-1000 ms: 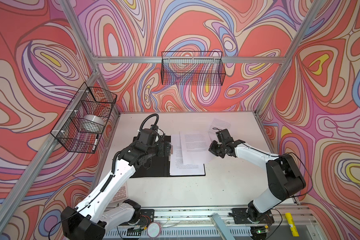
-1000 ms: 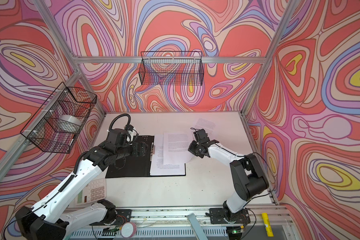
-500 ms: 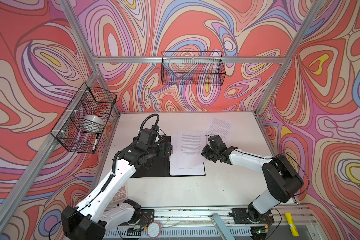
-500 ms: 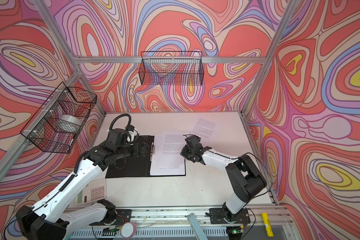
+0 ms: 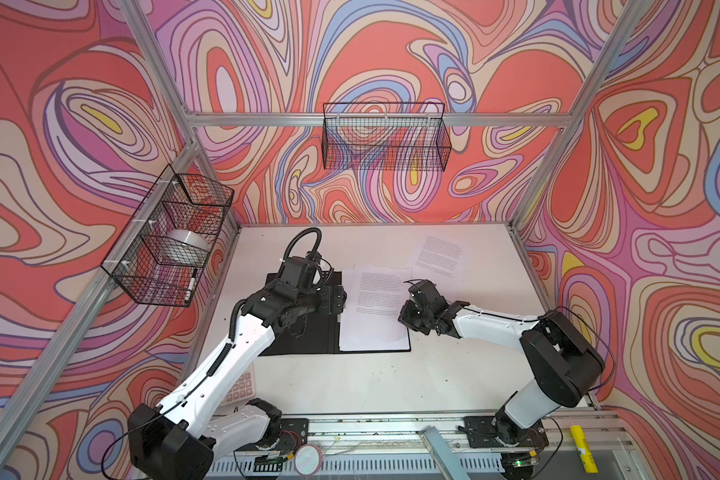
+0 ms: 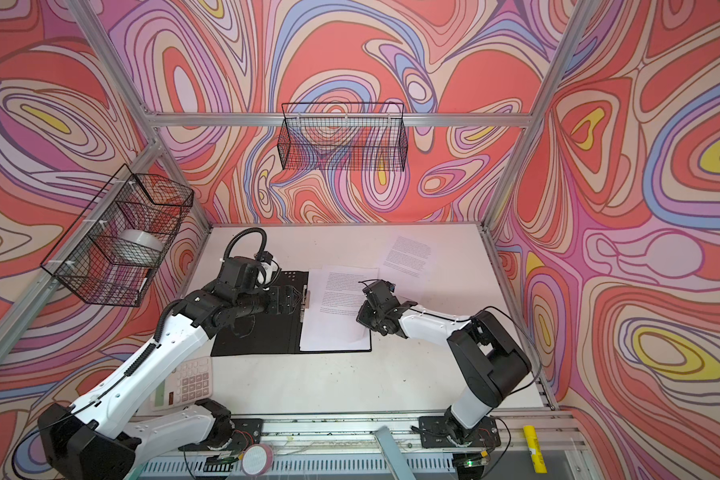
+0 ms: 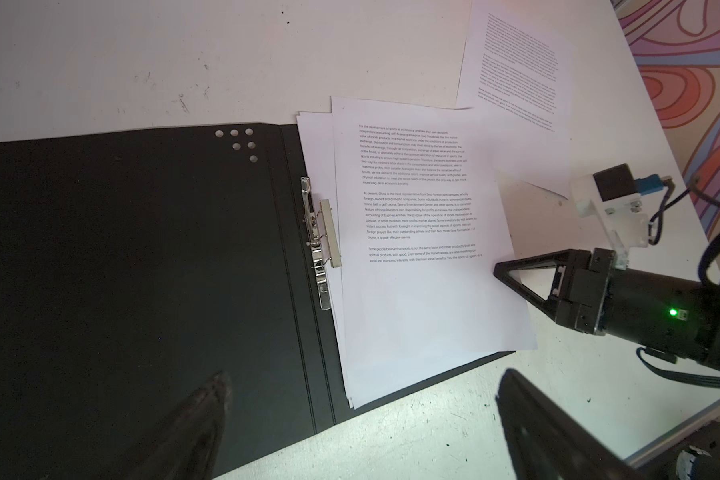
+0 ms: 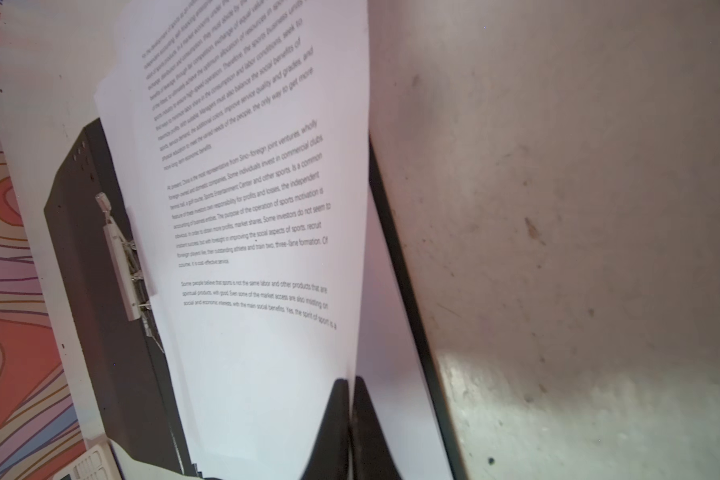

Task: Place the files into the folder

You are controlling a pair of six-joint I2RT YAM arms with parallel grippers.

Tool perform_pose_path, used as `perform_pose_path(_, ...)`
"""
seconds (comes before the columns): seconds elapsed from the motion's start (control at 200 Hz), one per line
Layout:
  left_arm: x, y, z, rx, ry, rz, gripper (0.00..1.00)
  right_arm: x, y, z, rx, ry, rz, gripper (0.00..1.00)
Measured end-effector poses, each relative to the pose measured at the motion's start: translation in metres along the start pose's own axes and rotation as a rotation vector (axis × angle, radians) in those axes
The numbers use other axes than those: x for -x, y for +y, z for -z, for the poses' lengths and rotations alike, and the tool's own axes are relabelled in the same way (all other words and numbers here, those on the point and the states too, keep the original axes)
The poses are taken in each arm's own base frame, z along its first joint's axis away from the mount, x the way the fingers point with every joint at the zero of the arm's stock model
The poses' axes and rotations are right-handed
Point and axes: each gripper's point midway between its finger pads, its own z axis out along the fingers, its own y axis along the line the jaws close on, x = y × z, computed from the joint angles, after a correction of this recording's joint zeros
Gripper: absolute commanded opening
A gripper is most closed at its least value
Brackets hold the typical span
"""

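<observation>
The folder (image 5: 300, 340) (image 6: 254, 340) lies open on the table, black inside up, its metal clip (image 7: 319, 237) at the spine. A stack of the files (image 5: 375, 316) (image 6: 333, 316) (image 7: 425, 299) rests on its right half. My right gripper (image 8: 352, 382) (image 5: 406, 318) (image 7: 500, 270) is shut on the right edge of the top sheet (image 8: 258, 208), which stands raised off the sheet below. Another printed sheet (image 5: 439, 255) (image 7: 516, 66) lies loose at the back right. My left gripper (image 7: 364, 376) (image 5: 337, 301) hovers open over the folder's spine, holding nothing.
A pink calculator (image 6: 188, 382) sits at the front left beside the left arm's base. Wire baskets hang on the back wall (image 5: 385, 137) and the left wall (image 5: 171, 237). A yellow object (image 5: 582, 449) lies beyond the front rail.
My right gripper has moved left with the sheet it holds, from beside the folder onto the stack. The left arm has not moved.
</observation>
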Motion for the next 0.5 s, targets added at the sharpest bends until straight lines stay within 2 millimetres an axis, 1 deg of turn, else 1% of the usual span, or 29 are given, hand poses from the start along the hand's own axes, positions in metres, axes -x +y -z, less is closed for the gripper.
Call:
perform_pose_path(0.07, -0.0001, 0.0000, -0.0001, 0.000, 0.000, 0.000, 1.00, -0.0016, -0.0030, -0.0001, -0.006, 0.003, 0.015, 0.00)
perform_pose_path(0.235, -0.0011, -0.0001, -0.0021, -0.001, 0.008, 0.000, 1.00, -0.0020, -0.0024, 0.0006, -0.002, 0.005, 0.073, 0.00)
perform_pose_path(0.501, -0.0032, 0.0008, -0.0068, 0.005, 0.023, 0.001, 1.00, -0.0044, 0.0038, 0.0008, 0.026, 0.023, 0.167, 0.00)
